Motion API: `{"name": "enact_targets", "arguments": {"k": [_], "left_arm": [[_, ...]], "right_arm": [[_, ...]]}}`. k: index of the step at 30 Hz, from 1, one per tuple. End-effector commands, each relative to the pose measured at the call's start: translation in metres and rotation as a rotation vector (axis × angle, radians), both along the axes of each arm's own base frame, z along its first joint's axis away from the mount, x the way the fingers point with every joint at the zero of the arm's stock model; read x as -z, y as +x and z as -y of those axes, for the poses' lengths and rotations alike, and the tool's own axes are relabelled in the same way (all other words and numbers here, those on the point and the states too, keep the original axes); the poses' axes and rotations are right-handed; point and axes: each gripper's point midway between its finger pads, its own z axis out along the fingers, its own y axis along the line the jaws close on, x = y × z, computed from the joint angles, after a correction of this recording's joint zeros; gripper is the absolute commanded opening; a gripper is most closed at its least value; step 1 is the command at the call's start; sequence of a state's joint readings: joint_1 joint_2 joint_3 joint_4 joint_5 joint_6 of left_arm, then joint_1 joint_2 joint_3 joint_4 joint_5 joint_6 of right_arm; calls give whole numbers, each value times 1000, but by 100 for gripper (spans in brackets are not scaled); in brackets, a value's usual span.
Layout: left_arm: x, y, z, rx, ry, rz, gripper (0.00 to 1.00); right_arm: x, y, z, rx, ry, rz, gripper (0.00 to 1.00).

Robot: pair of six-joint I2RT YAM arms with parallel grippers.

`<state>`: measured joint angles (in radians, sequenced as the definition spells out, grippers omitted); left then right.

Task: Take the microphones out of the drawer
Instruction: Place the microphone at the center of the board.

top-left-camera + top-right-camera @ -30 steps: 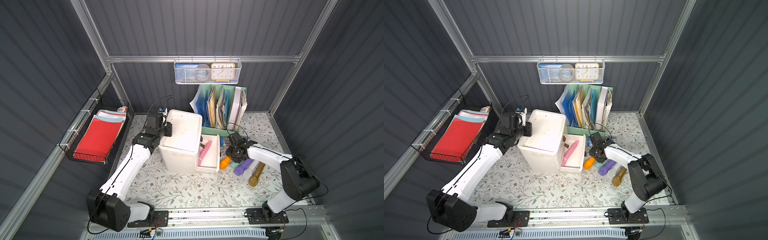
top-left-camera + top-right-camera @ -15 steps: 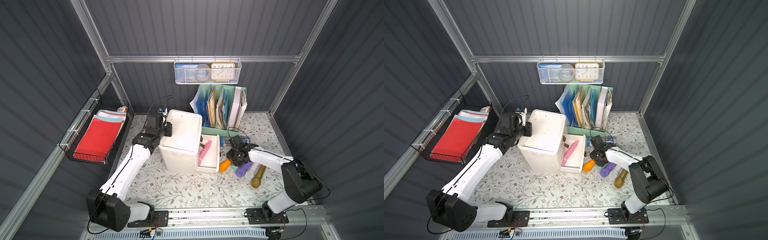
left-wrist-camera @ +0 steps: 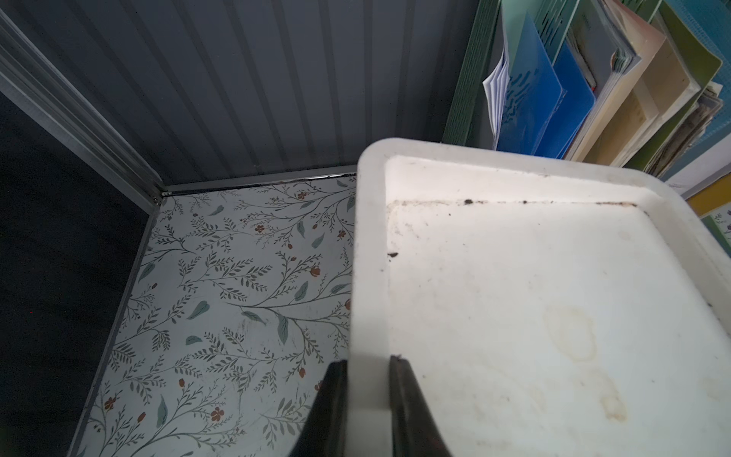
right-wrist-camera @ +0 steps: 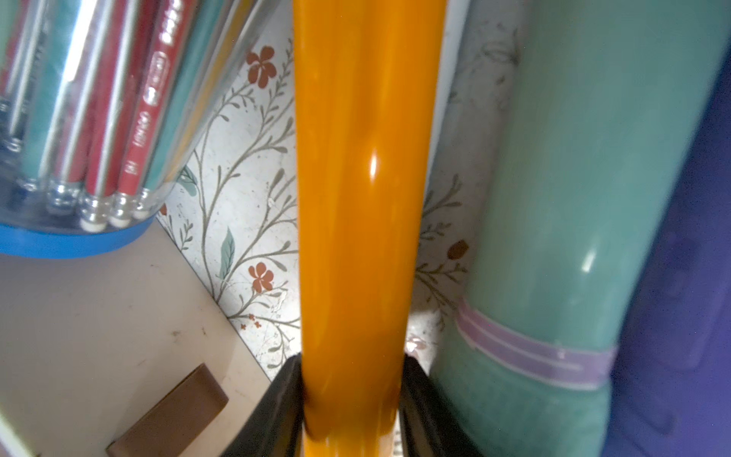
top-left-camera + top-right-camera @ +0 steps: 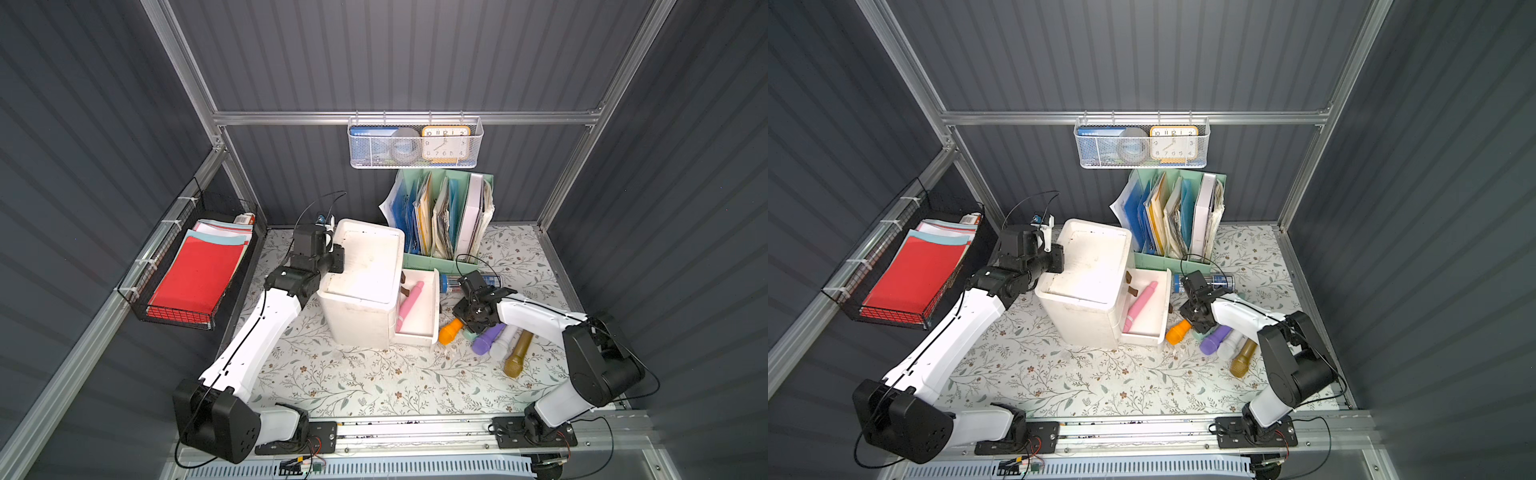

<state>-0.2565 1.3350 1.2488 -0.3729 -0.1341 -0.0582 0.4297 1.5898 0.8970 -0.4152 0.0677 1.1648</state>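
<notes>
Top views, task thing: the orange microphone (image 5: pixel 451 331) lies on the table (image 5: pixel 353 386) just beside the open drawer (image 5: pixel 435 299). A pink microphone (image 5: pixel 1140 305) lies inside that drawer.
Top views, hidden: the right gripper (image 5: pixel 471 318) covers the orange handle, so its jaws cannot be read here.
Left wrist, pincer: the left gripper (image 3: pixel 368 364) is clamped narrow on the rim of the drawer unit (image 3: pixel 514 296).
Left wrist, risk: if it slips, the unit would likely shift.
Right wrist, pincer: the jaws press both sides of the orange handle, holding it.
Right wrist, risk: once freed, the microphone may roll against the teal microphone (image 4: pixel 573 198) or the pen tub (image 4: pixel 79 118).
Right wrist, cut off: both ends of the orange microphone fall outside the frame.
</notes>
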Motion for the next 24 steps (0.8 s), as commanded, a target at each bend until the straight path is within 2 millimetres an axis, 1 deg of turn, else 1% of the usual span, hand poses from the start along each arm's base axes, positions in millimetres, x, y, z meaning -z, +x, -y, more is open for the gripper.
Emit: {"name": "enact_targets", "arguments": {"k": [1, 5, 6, 9, 19, 24], "left_arm": [[83, -24, 3, 28, 32, -270, 5], [84, -23, 4, 28, 31, -273, 5], [84, -23, 4, 28, 31, -273, 5], [85, -23, 4, 29, 31, -275, 6], [84, -23, 5, 32, 29, -274, 6], [84, -23, 4, 31, 28, -273, 6]], "right_arm": [[21, -25, 24, 12, -100, -108, 44], [13, -25, 30, 13, -128, -95, 55], [10, -24, 31, 13, -134, -88, 56], [-1, -22, 35, 9, -154, -66, 57], [-48, -13, 42, -15, -194, 39, 59], [-65, -10, 45, -46, -213, 91, 63]]}}
